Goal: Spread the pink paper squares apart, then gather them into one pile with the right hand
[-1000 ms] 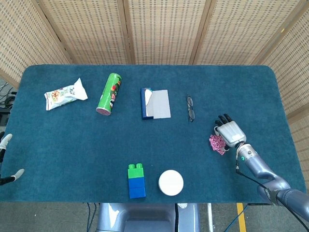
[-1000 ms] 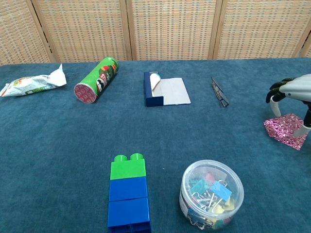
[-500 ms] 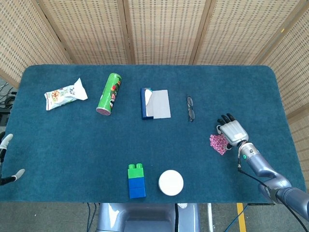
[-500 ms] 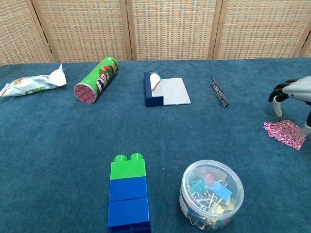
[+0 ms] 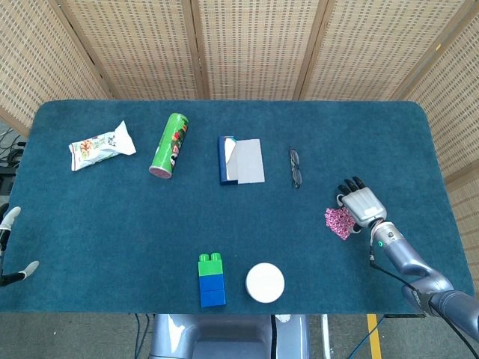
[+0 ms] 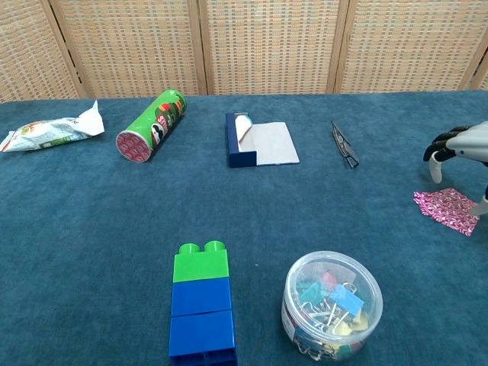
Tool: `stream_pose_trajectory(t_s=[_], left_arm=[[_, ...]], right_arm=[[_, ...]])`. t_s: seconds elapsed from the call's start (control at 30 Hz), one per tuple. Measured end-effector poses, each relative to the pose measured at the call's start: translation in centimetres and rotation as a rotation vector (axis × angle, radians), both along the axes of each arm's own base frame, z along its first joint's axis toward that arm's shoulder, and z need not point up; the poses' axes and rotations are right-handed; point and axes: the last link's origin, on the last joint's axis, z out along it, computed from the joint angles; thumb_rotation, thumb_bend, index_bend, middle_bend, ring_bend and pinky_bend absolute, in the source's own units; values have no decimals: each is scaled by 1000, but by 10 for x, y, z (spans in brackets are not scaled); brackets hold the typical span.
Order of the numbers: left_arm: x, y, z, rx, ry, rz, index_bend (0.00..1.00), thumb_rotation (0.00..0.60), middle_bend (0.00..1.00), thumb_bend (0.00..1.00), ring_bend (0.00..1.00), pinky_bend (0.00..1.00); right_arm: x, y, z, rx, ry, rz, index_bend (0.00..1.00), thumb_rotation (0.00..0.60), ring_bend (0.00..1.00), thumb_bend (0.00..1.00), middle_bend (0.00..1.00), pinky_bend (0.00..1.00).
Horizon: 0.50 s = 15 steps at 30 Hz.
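Note:
The pink patterned paper squares (image 5: 338, 221) (image 6: 447, 209) lie flat as one small pile on the blue cloth near the table's right side. My right hand (image 5: 362, 203) (image 6: 462, 145) hovers just right of and above the pile with its fingers apart and nothing in them. One fingertip (image 6: 479, 206) comes down close to the pile's right corner. Only the fingertips (image 5: 9, 217) of my left hand (image 5: 13, 247) show at the far left edge of the head view, spread with nothing between them.
On the blue table (image 5: 112, 217) lie a snack bag (image 5: 99, 145), a green can (image 5: 169, 144) on its side, a blue notebook (image 5: 241, 160), folded glasses (image 5: 295, 167), a green-and-blue brick stack (image 5: 212, 280) and a round tub of clips (image 6: 332, 304).
My right hand has let the pile's raised edge drop flat and has drawn a little to the right. The left hand has stayed put.

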Motion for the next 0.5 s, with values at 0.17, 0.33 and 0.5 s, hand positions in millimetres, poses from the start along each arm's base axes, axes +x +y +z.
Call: stream_pose_trajectory(t_s=[0.17,0.33,0.5], left_arm=[[2,1,0,0,2,-7,35,600,0,166,0,0],[4,3,0,5,7,-12,35,600,0,172,0,0],[3,3,-4,-3,1,-11,35,600,0,174,0,0]], right_arm=[[2,1,2,-7,-9,10,348,600,0,0,147,0],[10,4,8,-30,-45,27,348,600,0,84,147,0],[21,12,19,-97,-113,52,348,600,0,200,147,0]])
